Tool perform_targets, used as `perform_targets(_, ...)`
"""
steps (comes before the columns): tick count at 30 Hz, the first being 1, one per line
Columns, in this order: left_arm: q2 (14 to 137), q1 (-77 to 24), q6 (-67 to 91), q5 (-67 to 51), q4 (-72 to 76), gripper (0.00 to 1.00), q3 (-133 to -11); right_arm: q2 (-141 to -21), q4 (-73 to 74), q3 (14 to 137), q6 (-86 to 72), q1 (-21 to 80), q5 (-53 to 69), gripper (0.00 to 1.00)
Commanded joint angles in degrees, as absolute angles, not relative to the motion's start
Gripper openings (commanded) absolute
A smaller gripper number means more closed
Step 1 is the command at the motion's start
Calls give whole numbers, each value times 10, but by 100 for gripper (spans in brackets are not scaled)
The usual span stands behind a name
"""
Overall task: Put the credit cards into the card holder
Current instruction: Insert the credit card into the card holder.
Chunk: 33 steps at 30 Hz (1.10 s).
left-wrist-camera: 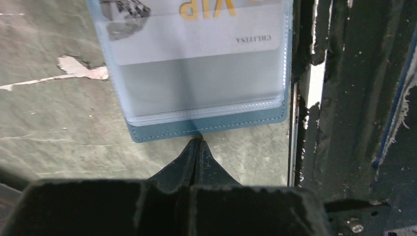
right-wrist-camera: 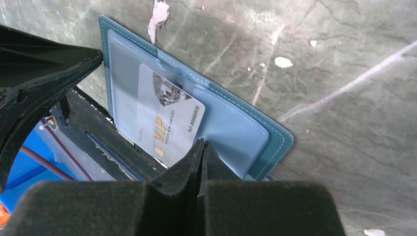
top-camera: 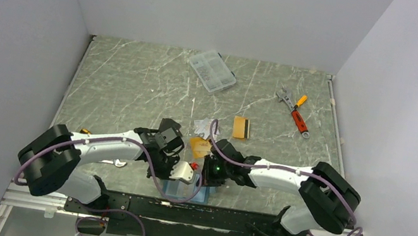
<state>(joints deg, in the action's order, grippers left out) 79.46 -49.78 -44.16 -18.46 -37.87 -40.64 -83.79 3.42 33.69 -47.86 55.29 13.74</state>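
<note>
With both my claws clenched empty, left claw (left-wrist-camera: 198,145) pins the card holder (left-wrist-camera: 211,126) while right claw (right-wrist-camera: 201,147) should push the VIP card (right-wrist-camera: 164,120) flat toward eleven o'clock.

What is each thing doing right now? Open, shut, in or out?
card holder: open, lying flat.
silver card: partly tucked into the holder's clear pocket.
orange cards: loose, outside the holder.
left claw: shut, tip at the holder's edge.
right claw: shut, tip at the silver card.
</note>
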Motion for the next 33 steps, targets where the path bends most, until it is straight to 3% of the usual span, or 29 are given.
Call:
perform_targets(1, 771, -496, -451, -184, -321, 0, -384, -859, 37, 360, -482, 560, 120, 0)
perform_targets(33, 775, -527, -433, -218, -310, 0, -387, -930, 40, 453, -447, 617, 158, 0)
